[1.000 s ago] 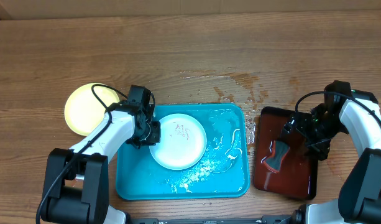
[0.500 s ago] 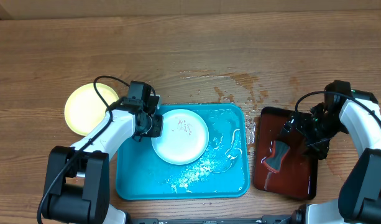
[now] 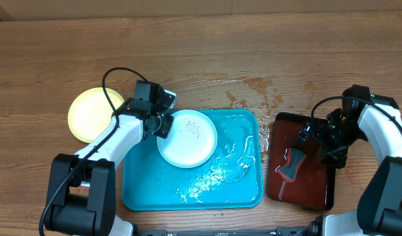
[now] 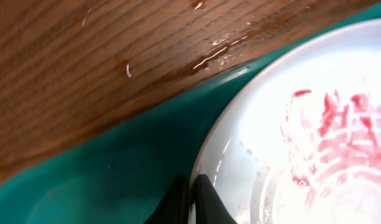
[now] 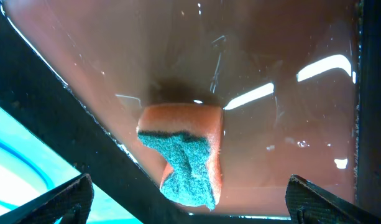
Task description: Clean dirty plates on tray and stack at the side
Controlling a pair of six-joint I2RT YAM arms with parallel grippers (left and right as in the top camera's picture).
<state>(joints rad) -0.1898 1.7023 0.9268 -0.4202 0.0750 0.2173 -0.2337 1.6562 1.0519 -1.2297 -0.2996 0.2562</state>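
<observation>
A pale blue-white plate point(image 3: 187, 139) with reddish smears lies in the left part of the turquoise tray point(image 3: 240, 180). My left gripper point(image 3: 162, 124) is shut on the plate's left rim. In the left wrist view the fingers point(image 4: 191, 200) pinch the rim of the plate point(image 4: 302, 124) over the tray's floor point(image 4: 115, 180). A yellow-green rimmed plate point(image 3: 89, 115) sits on the table left of the tray. My right gripper point(image 3: 320, 141) hangs open over the dark red-brown tray, and its fingers point(image 5: 196, 200) are spread wide above a sponge point(image 5: 187, 155).
The dark red-brown tray point(image 3: 305, 190) stands right of the turquoise one and holds the orange and green sponge point(image 3: 291, 164). Water and white foam lie in the turquoise tray's right half. A wet patch point(image 3: 253, 88) spreads on the wood behind both trays.
My left gripper has moved toward the far edge of the tray and turned, drawing the white plate with it. The right arm has not moved.
</observation>
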